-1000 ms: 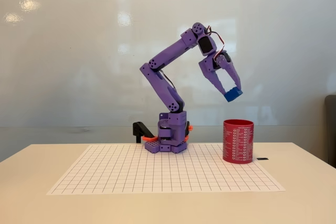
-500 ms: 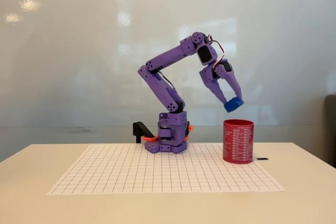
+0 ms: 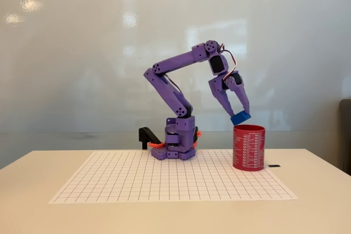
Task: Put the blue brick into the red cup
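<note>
Table point(image 3: 307, 212) with grid mat point(image 3: 164, 182), pale wall point(image 3: 82, 53).

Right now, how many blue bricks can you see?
1: the brick is held in the gripper, just above the cup. Any inside the cup would be hidden.

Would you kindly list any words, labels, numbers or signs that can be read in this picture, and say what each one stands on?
Red cup: columns of small white print run down its side, too small to read.
Grid mat: plain ruled squares, no lettering to be seen.
Gripper and blue brick: no marking legible.
Nothing in the fixed view can be quoted.
</note>
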### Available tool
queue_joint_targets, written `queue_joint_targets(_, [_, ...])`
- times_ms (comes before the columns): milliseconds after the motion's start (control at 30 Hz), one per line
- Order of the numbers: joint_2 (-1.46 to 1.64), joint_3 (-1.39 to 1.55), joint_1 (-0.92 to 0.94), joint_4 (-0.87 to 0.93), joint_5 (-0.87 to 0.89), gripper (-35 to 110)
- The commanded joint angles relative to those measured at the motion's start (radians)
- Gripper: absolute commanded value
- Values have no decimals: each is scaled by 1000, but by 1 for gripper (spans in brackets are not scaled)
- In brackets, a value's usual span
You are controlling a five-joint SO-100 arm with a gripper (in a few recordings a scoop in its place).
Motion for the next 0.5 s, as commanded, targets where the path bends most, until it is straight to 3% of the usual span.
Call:
queue_joint_targets(0, [32,-11,-15,26,31,57])
queue_joint_targets(67, [46,-12,-17,35,48,64])
queue_joint_targets(467, [44,-11,-12,25,26,64])
